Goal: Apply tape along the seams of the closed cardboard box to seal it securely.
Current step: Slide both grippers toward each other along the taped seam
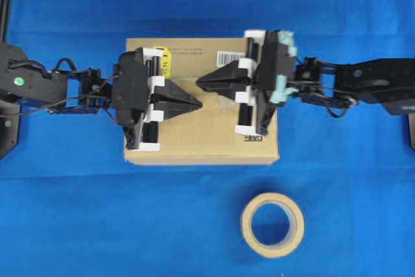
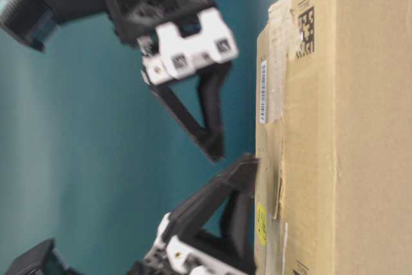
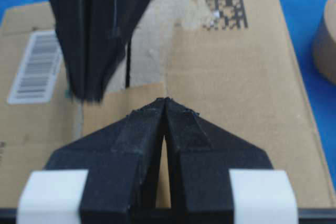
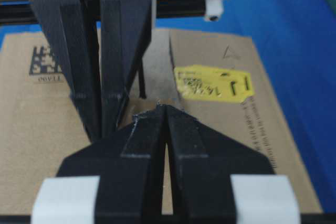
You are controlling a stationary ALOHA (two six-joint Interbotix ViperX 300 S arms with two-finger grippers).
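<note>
Mostly hidden seams [image 3: 127, 66], pinched-together grippers covering cardboard box [image 1: 214, 141] top, tape roll in view

Brown cardboard box [image 1: 201, 137] — yellow sticker [image 4: 212, 83], white barcode label [image 3: 35, 66] — tan tape roll [image 1: 272, 225].

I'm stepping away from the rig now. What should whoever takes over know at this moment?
Left end effector: shut, empty, above the cardboard box.
Right end effector: shut, empty, tip facing the left one over the box top.
Seam: a smooth tan tape piece lies across it.
Tape roll: on the blue cloth, in front of the box.
Left: confirm the rest of the seam is sealed.
</note>
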